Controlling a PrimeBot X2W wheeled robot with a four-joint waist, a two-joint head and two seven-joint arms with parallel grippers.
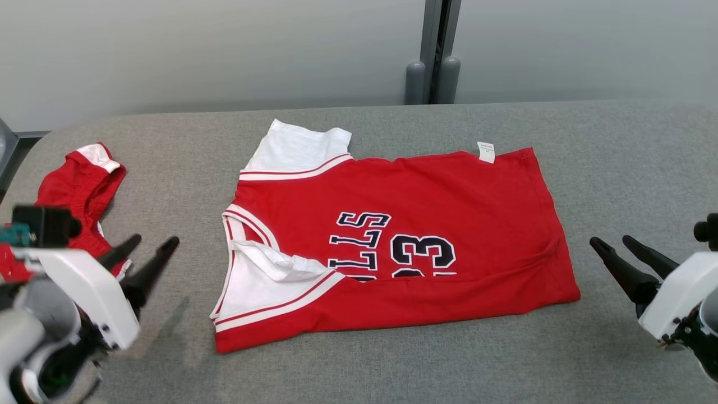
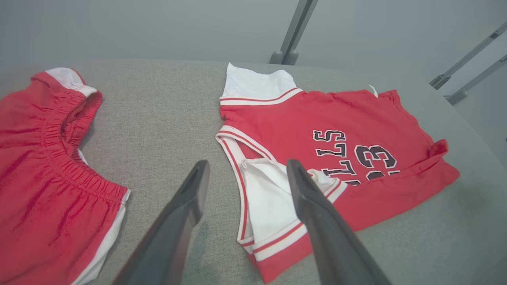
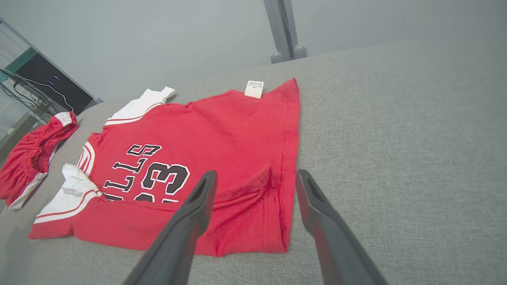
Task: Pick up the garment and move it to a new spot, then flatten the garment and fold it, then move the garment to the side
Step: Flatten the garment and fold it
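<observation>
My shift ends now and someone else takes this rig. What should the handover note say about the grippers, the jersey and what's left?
Left gripper: open, empty, off the jersey's collar end.
Right gripper: open, empty, off the hem end.
Jersey: flat on the grey table, near long edge folded up over the lettering.
Red shorts: at the table's left end, apart from the jersey.
Done: laid out, first fold.
Left: probably more folding, then moving it aside.

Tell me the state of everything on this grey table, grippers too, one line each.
Red basketball jersey with white sleeves: flat, near edge folded over the lettering.
Red elastic-waisted shorts: crumpled, apart from the jersey.
White care label: exposed, far edge.
Left gripper: fingers open, empty.
Right gripper: fingers open, empty.
</observation>
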